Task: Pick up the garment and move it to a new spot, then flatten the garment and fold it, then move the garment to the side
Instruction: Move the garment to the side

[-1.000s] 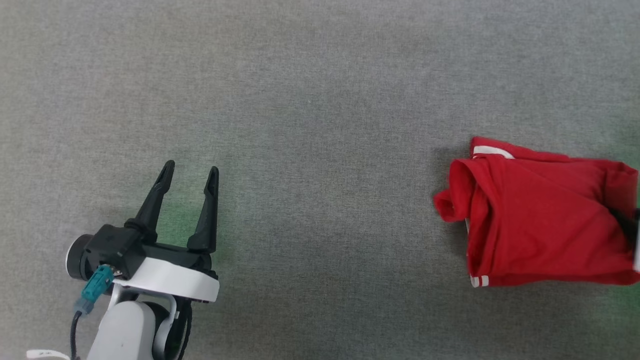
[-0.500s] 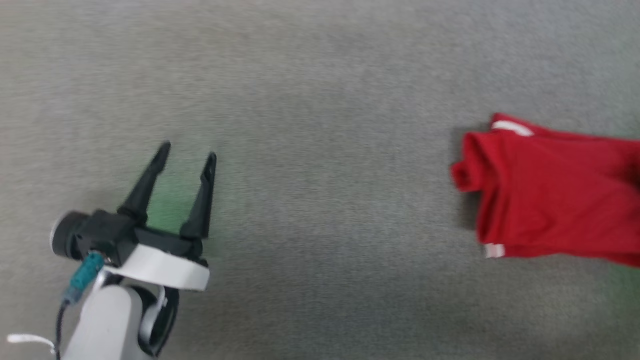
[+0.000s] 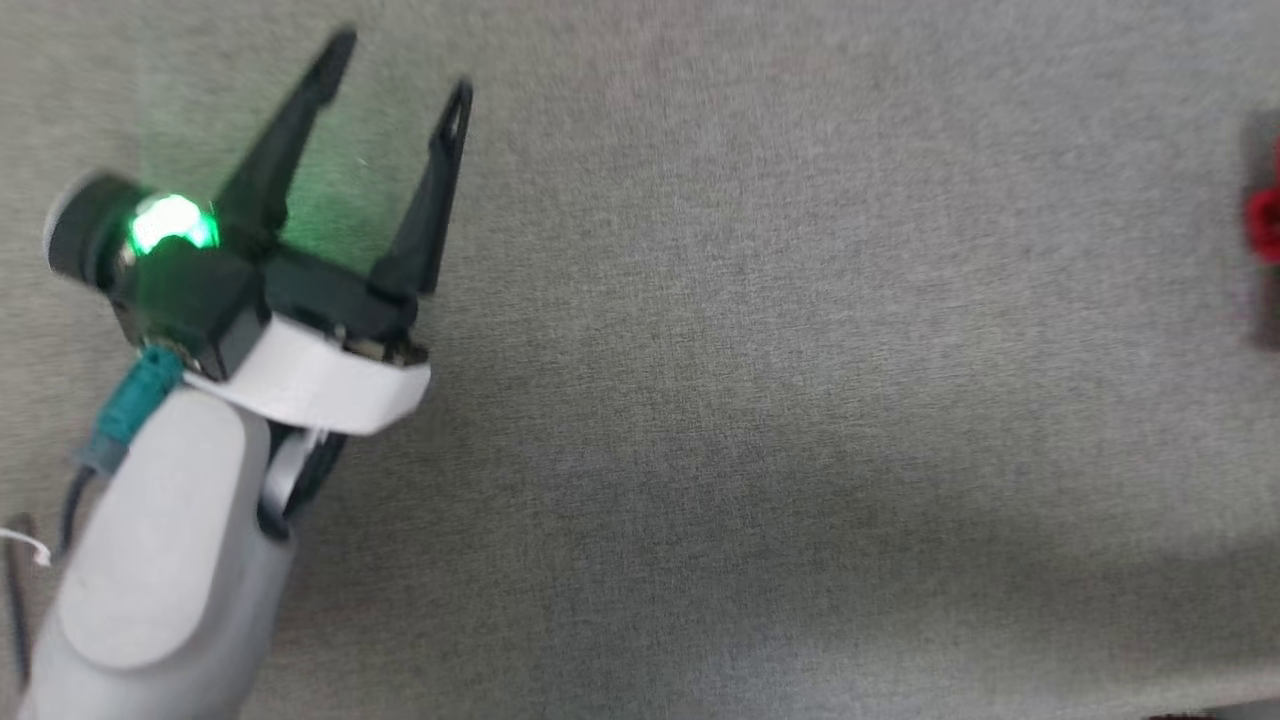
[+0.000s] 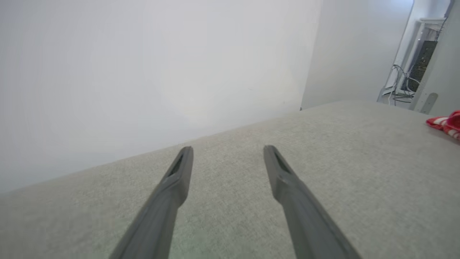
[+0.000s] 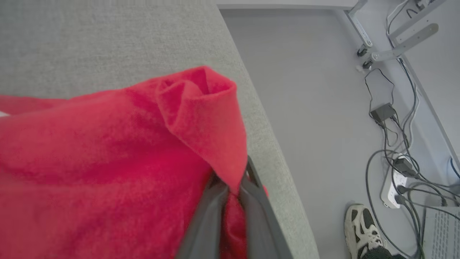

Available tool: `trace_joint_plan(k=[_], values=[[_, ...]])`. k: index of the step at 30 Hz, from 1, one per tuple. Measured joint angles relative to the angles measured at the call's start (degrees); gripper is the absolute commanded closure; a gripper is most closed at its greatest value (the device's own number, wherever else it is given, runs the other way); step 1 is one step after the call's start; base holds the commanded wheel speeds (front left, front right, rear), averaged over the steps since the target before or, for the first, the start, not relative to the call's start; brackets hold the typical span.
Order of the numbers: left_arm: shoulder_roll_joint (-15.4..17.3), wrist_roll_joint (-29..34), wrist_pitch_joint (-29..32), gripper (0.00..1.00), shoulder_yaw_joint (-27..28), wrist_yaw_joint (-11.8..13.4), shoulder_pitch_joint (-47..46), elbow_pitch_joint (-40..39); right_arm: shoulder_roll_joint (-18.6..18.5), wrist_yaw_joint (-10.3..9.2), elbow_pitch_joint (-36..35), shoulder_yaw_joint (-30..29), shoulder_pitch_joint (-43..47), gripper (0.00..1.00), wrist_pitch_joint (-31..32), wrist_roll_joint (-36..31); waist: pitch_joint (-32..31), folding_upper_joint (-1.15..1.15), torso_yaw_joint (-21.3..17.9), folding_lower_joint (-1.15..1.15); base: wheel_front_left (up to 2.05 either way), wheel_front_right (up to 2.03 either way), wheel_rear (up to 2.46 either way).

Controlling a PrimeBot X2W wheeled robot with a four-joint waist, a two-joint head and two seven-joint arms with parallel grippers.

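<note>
The garment (image 5: pixel 107 151) is a bright red soft shirt, bunched and lifted in the right wrist view, where my right gripper (image 5: pixel 231 183) is shut on a fold of it near the table's edge. A sliver of the garment (image 3: pixel 1265 220) shows at the head view's right edge. Far off in the left wrist view, the garment's (image 4: pixel 447 124) striped trim lies at the right. My left gripper (image 3: pixel 395 70) stands open over bare grey cloth at the head view's upper left, and the left gripper (image 4: pixel 226 147) holds nothing.
The grey fabric table (image 3: pixel 750 400) spreads across the head view. Its edge (image 5: pixel 258 118) drops to a pale floor with cables (image 5: pixel 391 136), a power strip (image 5: pixel 393 187) and a person's shoe (image 5: pixel 361 226). A white wall (image 4: pixel 143 72) stands behind the table.
The right gripper has shut on the garment. It has carried the garment to the head view's right edge, and the left gripper sits higher and larger.
</note>
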Motion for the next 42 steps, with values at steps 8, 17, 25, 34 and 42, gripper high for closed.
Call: trace_joint_plan(k=[8,17,25,34,42], values=[[3.5,0.0,0.0,0.0,-1.9,0.0,-5.5,-1.6,-0.6,0.01,11.5,-1.3,-11.8,1.0,-9.4,-10.7,5.3,0.0,-1.4,0.0,0.0,0.0,0.0],[5.1,-0.2,-0.1,0.0,-1.7,-0.1,-7.6,-2.9,0.9,0.01,21.1,-1.1,-20.5,1.0,-15.2,-18.4,7.6,0.0,-1.9,0.0,0.0,0.0,0.0],[3.4,0.0,-0.1,0.0,0.2,-0.1,-7.2,-1.9,1.0,0.01,27.6,1.0,-24.9,0.0,-20.2,-22.0,7.1,0.0,-1.3,0.0,0.0,0.0,0.0],[0.3,-0.3,0.0,0.0,2.4,-0.1,-2.2,0.9,2.4,0.01,26.4,9.4,-24.3,0.0,-25.4,-17.0,2.7,0.0,0.1,0.0,0.0,0.0,0.0],[-2.7,-0.9,0.0,0.0,6.1,-0.1,6.6,4.6,7.1,0.01,18.2,21.5,-17.0,0.0,-29.6,-13.0,-5.3,0.0,1.7,0.0,0.0,0.0,0.0]])
